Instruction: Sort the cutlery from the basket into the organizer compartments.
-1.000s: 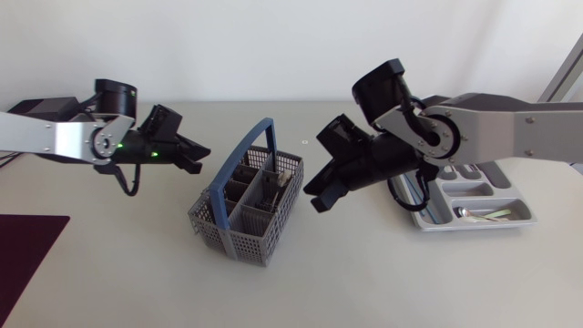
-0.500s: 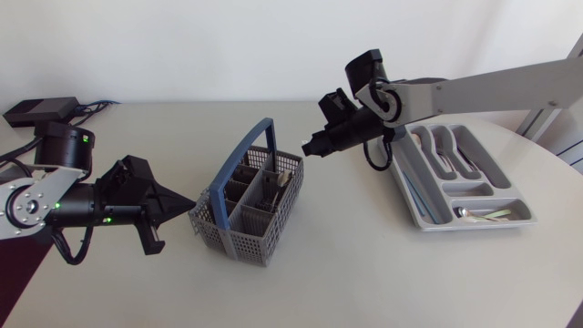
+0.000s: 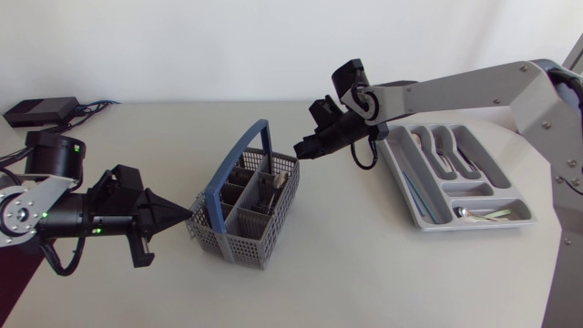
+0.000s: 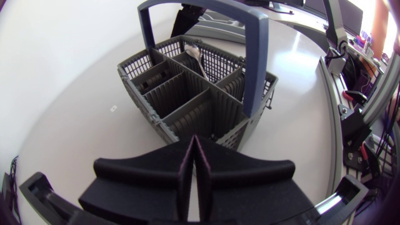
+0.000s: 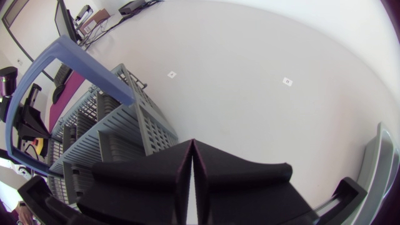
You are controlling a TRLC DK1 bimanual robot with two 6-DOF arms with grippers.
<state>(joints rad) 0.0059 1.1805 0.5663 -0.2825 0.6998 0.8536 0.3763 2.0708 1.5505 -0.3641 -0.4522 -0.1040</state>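
The grey mesh cutlery basket [image 3: 239, 226] with a blue handle [image 3: 239, 166] stands mid-table and holds a piece of cutlery [image 3: 273, 185]. My left gripper [image 3: 189, 216] is shut and empty, its tip right at the basket's left wall. The left wrist view has those fingers [image 4: 195, 149] pointing at the basket [image 4: 167, 100], with a spoon [image 4: 194, 54] in a far cell. My right gripper [image 3: 298, 152] is shut and empty just above the basket's far right corner [image 5: 147, 120]. The grey organizer [image 3: 426, 211] lies at the right with cutlery [image 3: 486, 214] in its front compartment.
A black box [image 3: 40, 110] with cables sits at the table's far left corner. The organizer's rim [image 5: 377, 164] shows beside my right gripper [image 5: 192, 153]. Bare table lies in front of the basket and between basket and organizer.
My left arm moved level until its tip reached the basket's left side. My right arm moved from in front of the organizer to the basket's far right corner. Both grippers stayed shut.
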